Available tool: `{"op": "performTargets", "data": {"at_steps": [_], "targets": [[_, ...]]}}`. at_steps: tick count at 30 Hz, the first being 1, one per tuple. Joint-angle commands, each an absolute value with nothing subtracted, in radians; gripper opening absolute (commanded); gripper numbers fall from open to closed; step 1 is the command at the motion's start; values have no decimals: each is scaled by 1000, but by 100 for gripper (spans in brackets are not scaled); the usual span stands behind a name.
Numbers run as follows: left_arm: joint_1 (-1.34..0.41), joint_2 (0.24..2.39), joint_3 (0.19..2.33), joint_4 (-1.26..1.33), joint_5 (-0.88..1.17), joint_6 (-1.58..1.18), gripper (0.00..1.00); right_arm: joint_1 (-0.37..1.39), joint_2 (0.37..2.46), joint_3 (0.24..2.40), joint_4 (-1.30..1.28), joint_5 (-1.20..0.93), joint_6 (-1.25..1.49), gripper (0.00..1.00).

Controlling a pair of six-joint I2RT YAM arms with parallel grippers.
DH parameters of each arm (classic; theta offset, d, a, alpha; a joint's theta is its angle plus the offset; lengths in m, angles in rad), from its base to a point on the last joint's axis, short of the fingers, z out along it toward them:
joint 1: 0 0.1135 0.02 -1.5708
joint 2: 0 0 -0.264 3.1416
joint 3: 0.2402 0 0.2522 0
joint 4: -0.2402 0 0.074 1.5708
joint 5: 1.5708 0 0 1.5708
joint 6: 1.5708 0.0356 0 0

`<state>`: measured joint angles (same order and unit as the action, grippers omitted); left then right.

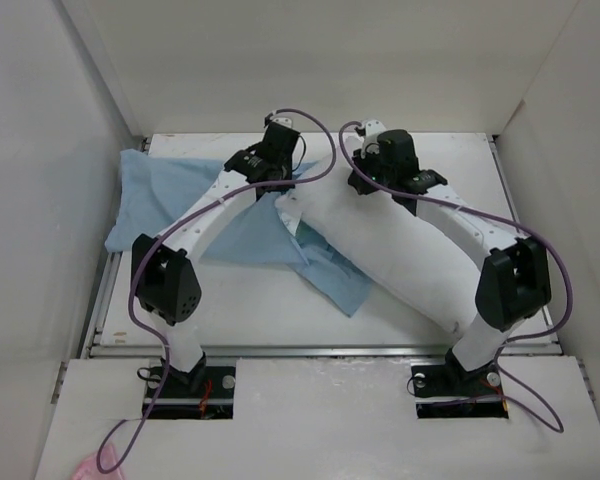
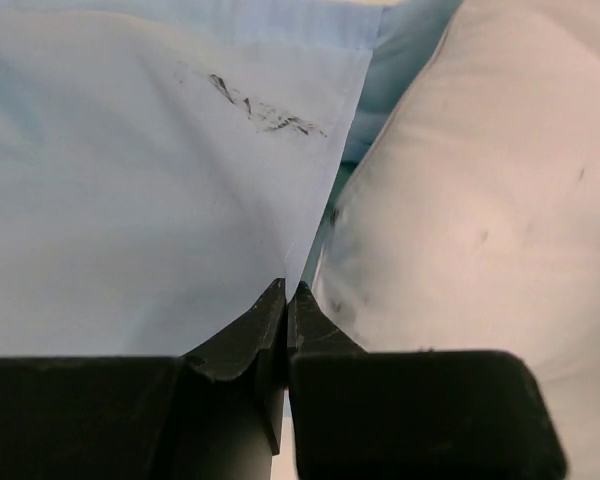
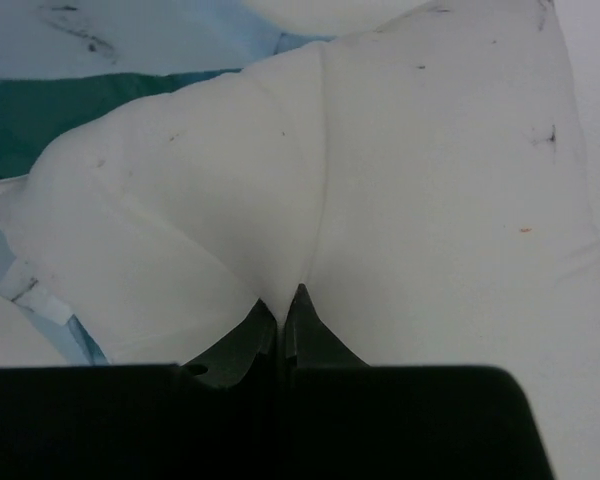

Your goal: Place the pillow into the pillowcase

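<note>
We are pinching the pillowcase [image 1: 165,195] edge with the left claw [image 2: 288,290], its jaws pressed together on blue cloth at upper centre of the top view. The right claw [image 3: 280,295] is clamping a pillow [image 1: 380,250] fold; the pillow is lying diagonally right of centre, touching the pillowcase.

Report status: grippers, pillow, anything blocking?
Left gripper shut on pillowcase fabric. Right gripper shut on pillow fold. Pillow outside the case, lying over one edge of it. No obstruction seen.
</note>
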<state>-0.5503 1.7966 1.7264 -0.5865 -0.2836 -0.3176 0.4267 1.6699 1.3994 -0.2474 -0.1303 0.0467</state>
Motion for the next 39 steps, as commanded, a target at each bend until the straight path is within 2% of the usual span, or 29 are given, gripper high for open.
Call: {"op": "performTargets", "data": {"at_steps": [1,6,11,14,23,28,30,34,35,36,39], "targets": [[-558,1703,1691,-575,-278,-330,0,396,1681,1497,-179,-14,75,0],[-558,1680,1654,-562,-296,-341,0,359,1681,1508,-189,-60,60,0],[-558,1719,1729,-540,-265,-341,0,477,1707,1535,-201,-193,22,0],[-558,1767,1807,-540,-255,-341,0,566,1707,1536,-235,-126,0,0],[-558,1815,1870,-529,-224,-341,0,603,1571,1440,-144,-261,78,0],[-558,1809,1861,-560,-236,-370,0,603,1699,1440,-164,-281,100,2],[-558,1790,1830,-578,-291,-393,0,603,1758,1476,-234,-320,57,12],[-558,1717,1727,-591,-362,-416,0,603,1730,1494,-296,-376,-34,65],[-558,1695,1711,-591,-379,-438,0,582,1712,1494,-296,-417,-34,95],[-558,1695,1697,-600,-379,-439,0,568,1692,1494,-263,-435,-34,100],[-558,1683,1660,-600,-397,-462,0,496,1647,1541,-241,-463,15,100]]}}
